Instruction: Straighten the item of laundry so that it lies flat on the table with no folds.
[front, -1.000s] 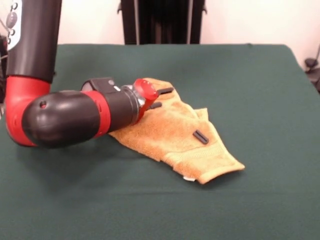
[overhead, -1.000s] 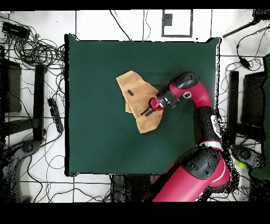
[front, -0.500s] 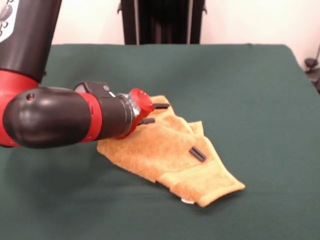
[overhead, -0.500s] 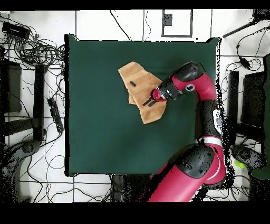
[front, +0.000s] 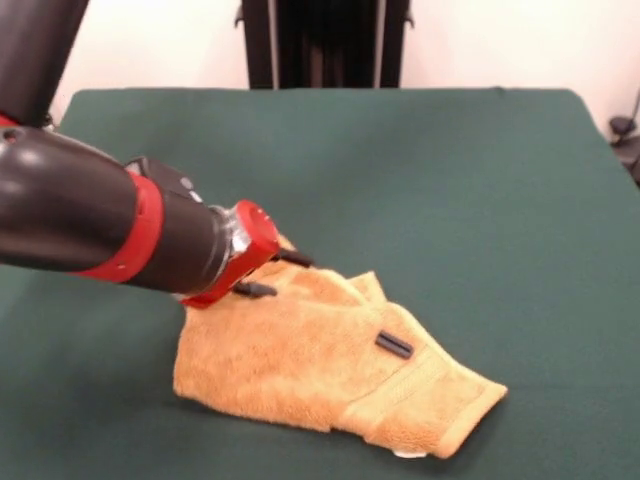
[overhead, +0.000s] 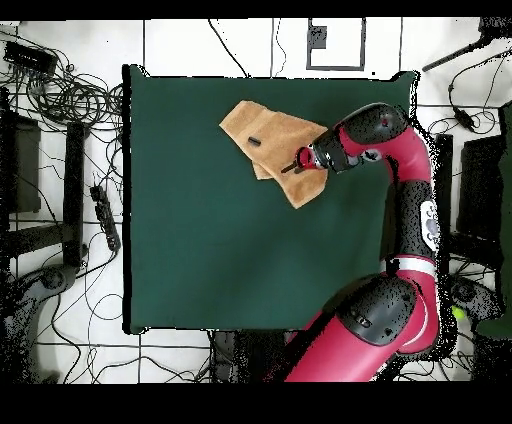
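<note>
Golden-orange terry towel (front: 330, 375) has slid toward bench (front: 480, 180) front edge, dragged by pincer (front: 272, 274), prongs slightly apart, pressing its upper fold; still folded, not flat

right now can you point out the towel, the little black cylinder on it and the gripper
towel (front: 290, 370), front view, on the terry surface left of the ribbed band
black cylinder (front: 394, 345), front view, on its middle
gripper (front: 273, 275), front view, midway between the two black fingertips
</note>
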